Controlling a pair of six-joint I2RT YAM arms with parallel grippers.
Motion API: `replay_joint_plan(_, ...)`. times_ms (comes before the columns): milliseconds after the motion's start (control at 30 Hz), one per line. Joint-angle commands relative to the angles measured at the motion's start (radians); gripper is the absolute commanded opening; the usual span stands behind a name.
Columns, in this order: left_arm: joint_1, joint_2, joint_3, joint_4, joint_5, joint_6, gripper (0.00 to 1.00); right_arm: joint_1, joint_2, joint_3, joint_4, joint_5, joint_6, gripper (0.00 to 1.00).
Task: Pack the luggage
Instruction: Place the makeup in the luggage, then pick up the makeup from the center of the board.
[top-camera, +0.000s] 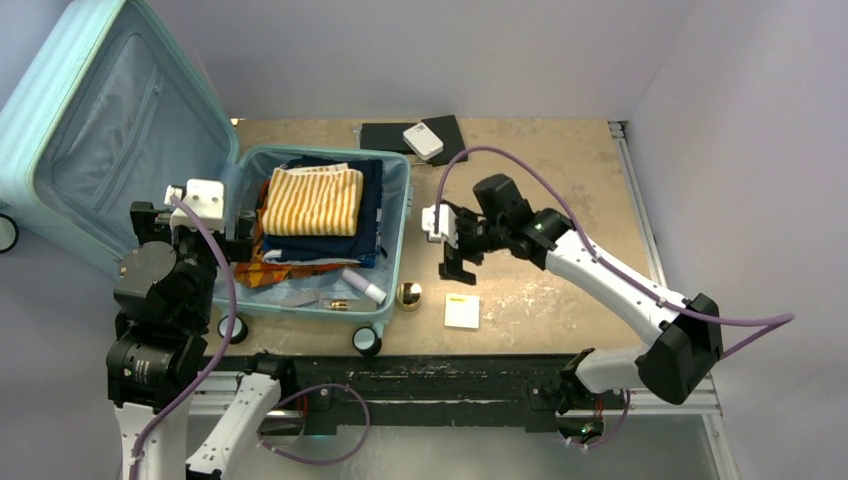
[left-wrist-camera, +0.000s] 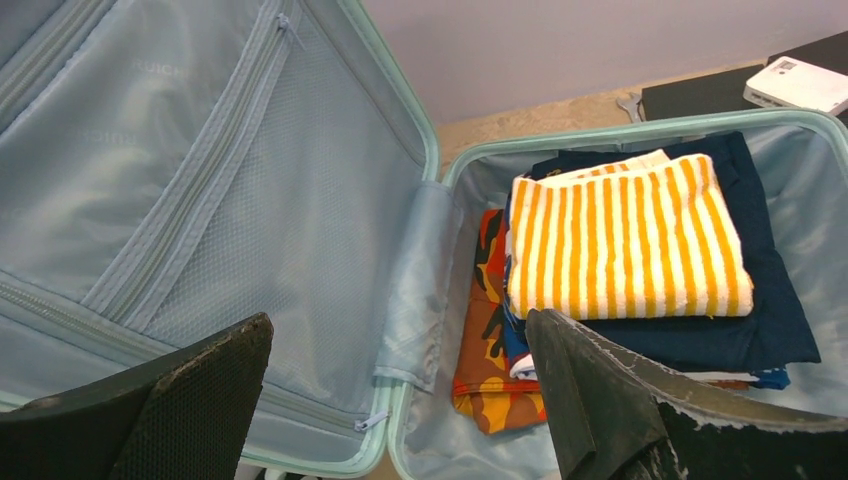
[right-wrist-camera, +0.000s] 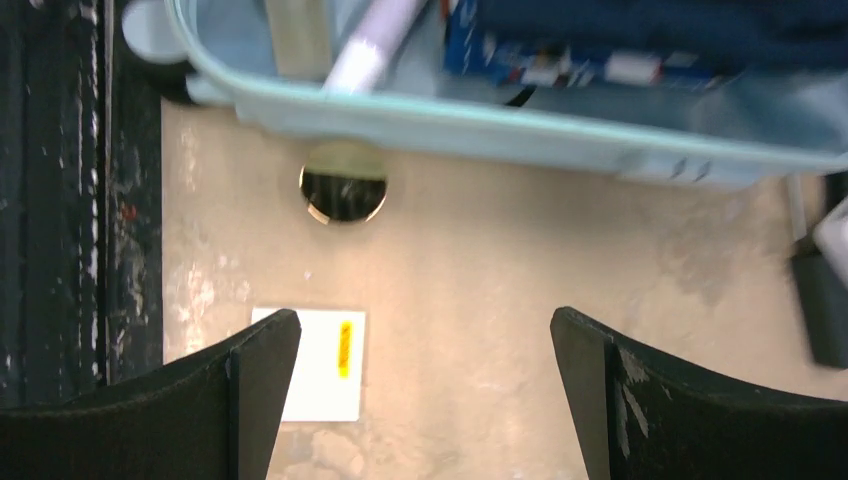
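Luggage: the large pale mint hard-shell suitcase (top-camera: 100, 140) lies open on the tan table (top-camera: 560, 200), base flat and ribbed lid tipped up at the base's left.
Look: light-blue fabric lining, a zipped mesh pocket inside the lid, small black-and-white wheels (top-camera: 366, 341) on the near edge.
In the base, on top: a folded yellow-and-white striped towel (top-camera: 312, 201).
Under the towel: a folded navy garment (top-camera: 368, 215), and beneath that an orange camouflage-print cloth (top-camera: 262, 272) poking out towards the hinge side.
Near corner of the base: a pale tube (top-camera: 363, 285) lying on the lining.
Outside, just beside the suitcase's near right corner: a shiny gold round object (top-camera: 408, 295), then a white square card with a yellow mark (top-camera: 462, 312) further right.
Behind the suitcase's far right corner: a flat black box (top-camera: 385, 136) carrying a white device (top-camera: 423, 140).
Left gripper (left-wrist-camera: 398, 335): over the hinge side of the suitcase, fingers spread, holding nothing.
Right gripper (right-wrist-camera: 425, 322): above the table just right of the suitcase, fingers apart and empty.
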Motion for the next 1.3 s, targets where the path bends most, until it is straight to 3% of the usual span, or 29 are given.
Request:
replay_joint_plan(0,0.017,-0.014,-0.017,-0.002,0.061,-0.001,0.99,-0.005,-0.063,-0.164,0.110,0.086,-0.042,0.99)
replay_joint_plan(133,0.037,-0.024,-0.048,0.007,0.113,-0.015,0.99,-0.005,-0.061,-0.274,0.204,0.100,-0.059,0.99)
replay_joint_plan(400,0.066,-0.028,-0.063,0.006,0.165,-0.028,0.99,-0.005,0.054,-0.316,0.197,0.115,-0.070,0.99)
replay_joint_plan(667,0.079,-0.021,-0.064,0.008,0.191,-0.036,0.99,0.001,0.058,-0.383,0.162,0.130,-0.057,0.99)
replay_joint_plan(1267,0.132,-0.021,-0.050,-0.002,0.256,-0.060,0.99,0.124,0.122,-0.452,0.199,0.251,0.079,0.99)
